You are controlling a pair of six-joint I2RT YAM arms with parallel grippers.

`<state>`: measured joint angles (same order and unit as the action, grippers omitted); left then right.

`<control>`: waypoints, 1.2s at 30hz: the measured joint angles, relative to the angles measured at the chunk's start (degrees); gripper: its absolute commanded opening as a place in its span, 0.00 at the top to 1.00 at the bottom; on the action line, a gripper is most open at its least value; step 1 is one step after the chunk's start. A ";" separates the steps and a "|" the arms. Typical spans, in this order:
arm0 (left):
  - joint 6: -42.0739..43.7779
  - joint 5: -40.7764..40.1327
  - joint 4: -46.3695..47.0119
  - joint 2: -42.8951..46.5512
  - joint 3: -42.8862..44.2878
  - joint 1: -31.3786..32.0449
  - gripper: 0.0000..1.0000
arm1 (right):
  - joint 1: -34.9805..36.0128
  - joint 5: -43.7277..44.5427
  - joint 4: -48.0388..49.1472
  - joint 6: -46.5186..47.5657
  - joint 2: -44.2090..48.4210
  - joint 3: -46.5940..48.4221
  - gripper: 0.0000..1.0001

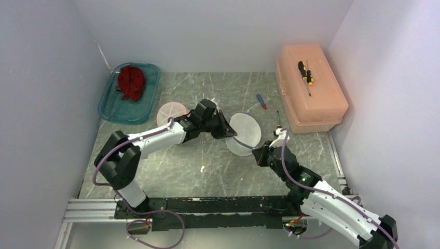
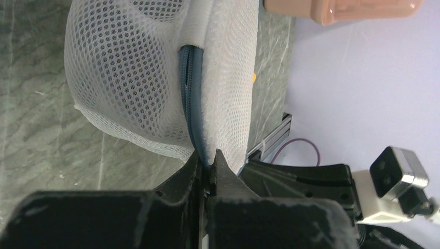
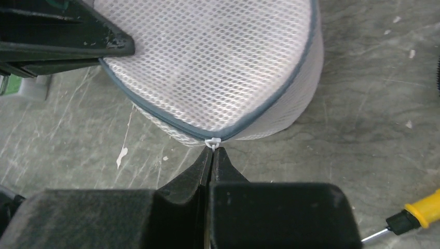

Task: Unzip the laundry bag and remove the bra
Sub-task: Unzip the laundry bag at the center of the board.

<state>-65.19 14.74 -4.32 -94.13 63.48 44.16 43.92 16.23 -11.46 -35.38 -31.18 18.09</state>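
The round white mesh laundry bag (image 1: 245,133) lies mid-table, with a grey-blue zipper (image 3: 270,110) running round its rim. My left gripper (image 1: 228,133) is shut on the bag's zipper seam at its left edge; in the left wrist view (image 2: 207,157) the blue seam (image 2: 188,98) runs into the closed fingertips. My right gripper (image 1: 259,151) is at the bag's near edge, shut on the small white zipper pull (image 3: 212,141), as the right wrist view (image 3: 211,151) shows. The zipper looks closed. No bra shows through the mesh.
A teal tray (image 1: 110,108) at the back left holds a red garment (image 1: 131,82). A pink round disc (image 1: 172,110) lies beside my left arm. A peach toolbox (image 1: 321,101) with two black-and-yellow screwdrivers (image 1: 306,73) stands back right. Two more screwdrivers (image 1: 262,101) (image 1: 278,118) lie near the bag.
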 measured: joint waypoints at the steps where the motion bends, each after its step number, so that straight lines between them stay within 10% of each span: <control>1: 1.09 0.76 -0.31 0.00 0.26 -0.31 0.97 | 0.00 1.01 -0.66 -0.61 0.66 0.00 1.00; 24: 37.27 23.04 -13.55 -6.93 15.74 -10.29 0.93 | 4.22 -4.26 11.10 2.86 -8.48 2.69 1.00; 33: 34.10 21.35 -9.40 -6.88 5.18 -10.78 0.07 | 4.57 -4.83 13.29 1.05 -10.73 -0.15 1.00; 36: 30.56 18.73 -8.76 -1.70 2.40 -10.78 0.05 | 4.57 -4.83 13.35 1.07 -10.43 -0.15 1.00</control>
<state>-34.63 33.47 -13.08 -95.83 65.89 33.39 48.49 11.40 1.89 -34.30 -41.60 17.93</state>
